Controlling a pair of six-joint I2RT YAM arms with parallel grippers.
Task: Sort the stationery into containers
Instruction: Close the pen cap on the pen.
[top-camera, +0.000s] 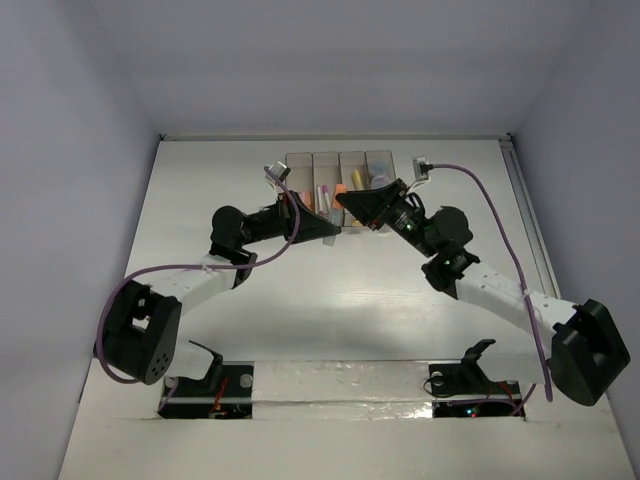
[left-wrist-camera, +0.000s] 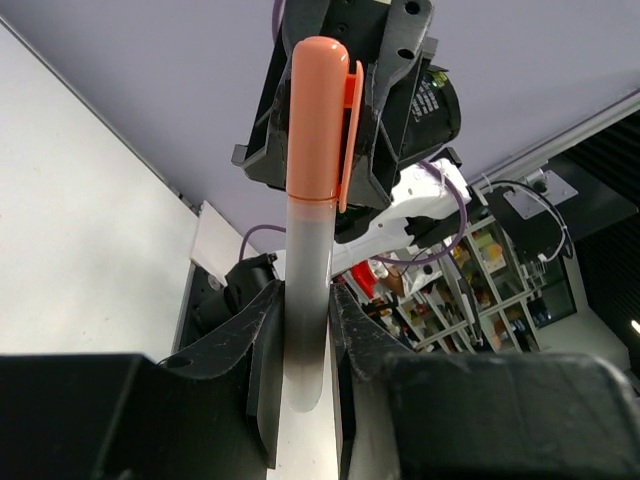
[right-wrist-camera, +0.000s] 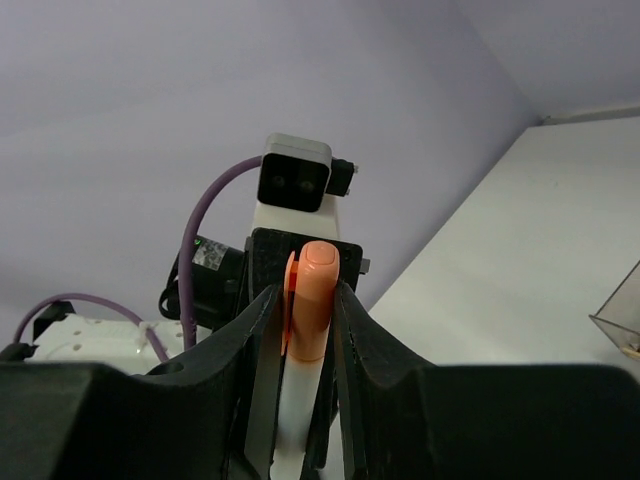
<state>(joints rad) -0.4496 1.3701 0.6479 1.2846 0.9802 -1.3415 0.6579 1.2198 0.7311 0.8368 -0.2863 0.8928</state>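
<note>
An orange-capped marker with a white body (left-wrist-camera: 318, 140) is held between both grippers in front of the containers (top-camera: 298, 160). My left gripper (left-wrist-camera: 305, 330) is shut on its white body. My right gripper (right-wrist-camera: 305, 300) is shut on the orange cap (right-wrist-camera: 315, 300). In the top view the left gripper (top-camera: 325, 228) and the right gripper (top-camera: 350, 205) meet tip to tip just before the bins, and the marker is visible between them. The bins hold a pink marker (top-camera: 323, 195), an orange marker (top-camera: 340, 187) and a bluish-lidded jar (top-camera: 380, 170).
The row of four bins stands at the far middle of the white table (top-camera: 340, 300). Purple cables (top-camera: 490, 210) loop off both arms. Grey walls close in the table on three sides.
</note>
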